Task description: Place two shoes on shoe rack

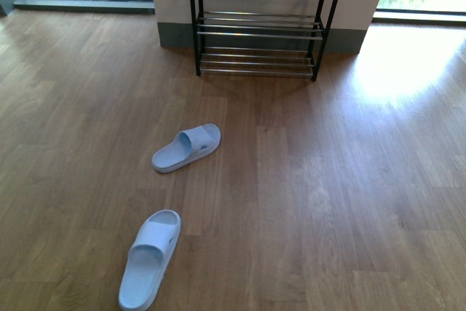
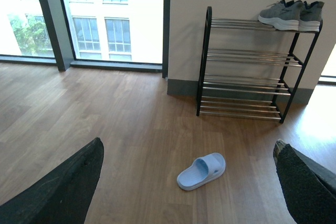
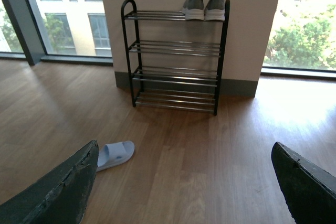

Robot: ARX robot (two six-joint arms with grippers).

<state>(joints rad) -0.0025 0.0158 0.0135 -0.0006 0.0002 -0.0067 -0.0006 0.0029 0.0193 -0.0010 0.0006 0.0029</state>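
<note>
The two shoes, grey sneakers with white soles, stand side by side on the top tier of the shoe rack (image 2: 247, 54) at one end: one shoe (image 2: 279, 14) and the other (image 2: 310, 16). The right wrist view shows the same shoes (image 3: 195, 4) (image 3: 215, 3) on the shoe rack (image 3: 176, 48). The front view cuts off that top tier, so only the lower chrome bars of the shoe rack (image 1: 261, 28) appear. My left gripper (image 2: 188, 145) and right gripper (image 3: 184, 146) are both open and empty, well back from the rack above the floor.
Two light blue slide sandals lie on the wooden floor in front of the rack, one nearer it (image 1: 187, 148) and one close to me (image 1: 149, 256). The rack stands against a white wall between tall windows (image 2: 100, 14).
</note>
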